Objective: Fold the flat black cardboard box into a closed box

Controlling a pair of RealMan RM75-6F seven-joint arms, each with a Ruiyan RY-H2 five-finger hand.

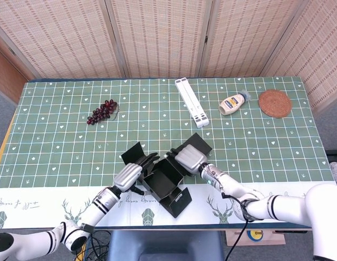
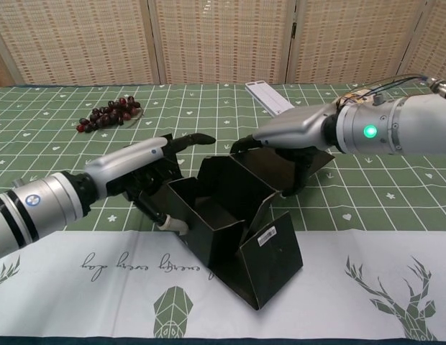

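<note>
Between the two hands, the black cardboard box [image 2: 230, 230] stands half-raised: left hand [image 2: 140, 169] and right hand [image 2: 291, 129], fingers extended, press opposite walls. Light, springy card; likely best held along its creases.

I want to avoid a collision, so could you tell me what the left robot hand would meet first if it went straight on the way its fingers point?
Probably the right robot hand: the left robot hand points across the top of the box toward it. Depth is unclear, so it may pass in front.
</note>
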